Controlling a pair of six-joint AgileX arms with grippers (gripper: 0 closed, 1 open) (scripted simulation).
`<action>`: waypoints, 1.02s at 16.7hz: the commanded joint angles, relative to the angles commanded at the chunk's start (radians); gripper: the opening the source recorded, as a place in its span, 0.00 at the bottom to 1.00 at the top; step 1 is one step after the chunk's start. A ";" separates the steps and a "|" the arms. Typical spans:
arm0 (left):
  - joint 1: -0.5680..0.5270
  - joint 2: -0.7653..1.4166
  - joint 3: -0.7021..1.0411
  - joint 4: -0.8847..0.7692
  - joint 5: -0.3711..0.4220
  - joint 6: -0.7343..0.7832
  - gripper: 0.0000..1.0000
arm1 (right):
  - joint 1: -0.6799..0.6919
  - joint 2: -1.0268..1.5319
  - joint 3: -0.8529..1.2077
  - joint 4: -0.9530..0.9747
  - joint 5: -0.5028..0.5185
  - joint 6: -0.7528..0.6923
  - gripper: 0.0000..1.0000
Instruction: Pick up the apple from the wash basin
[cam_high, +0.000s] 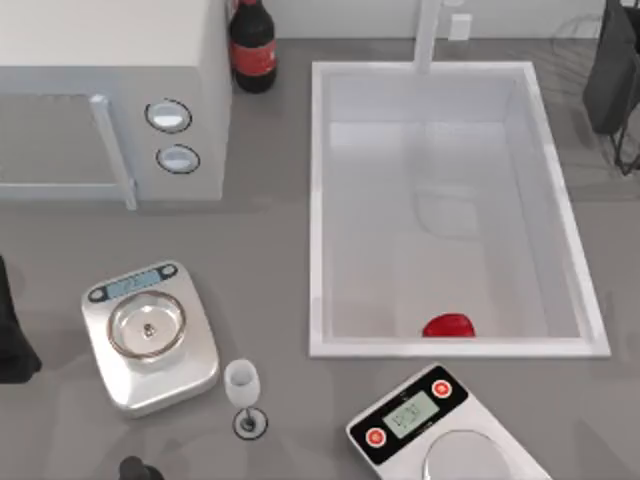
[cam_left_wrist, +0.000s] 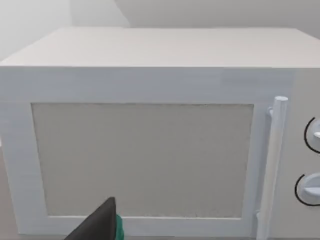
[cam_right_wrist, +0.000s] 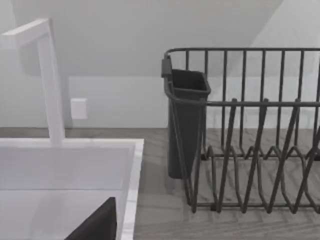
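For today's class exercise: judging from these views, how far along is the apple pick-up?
Nothing looks done: the apple lies on the wash basin floor by its near wall. Nothing is in hand; no gripper is near the fruit. Left: reaching in, grasping and lifting it out.

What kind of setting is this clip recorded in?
Probably a simulated kitchen counter: a deep white rectangular wash basin holding a glossy red apple, a white boxy microwave, and a dark wire dish rack.
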 joint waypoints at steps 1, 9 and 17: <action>0.000 0.000 0.000 0.000 0.000 0.000 1.00 | 0.000 0.000 0.000 0.000 0.000 0.000 1.00; 0.000 0.000 0.000 0.000 0.000 0.000 1.00 | 0.084 0.292 0.250 -0.168 0.000 0.087 1.00; 0.000 0.000 0.000 0.000 0.000 0.000 1.00 | 0.282 1.083 0.836 -0.563 0.001 0.292 1.00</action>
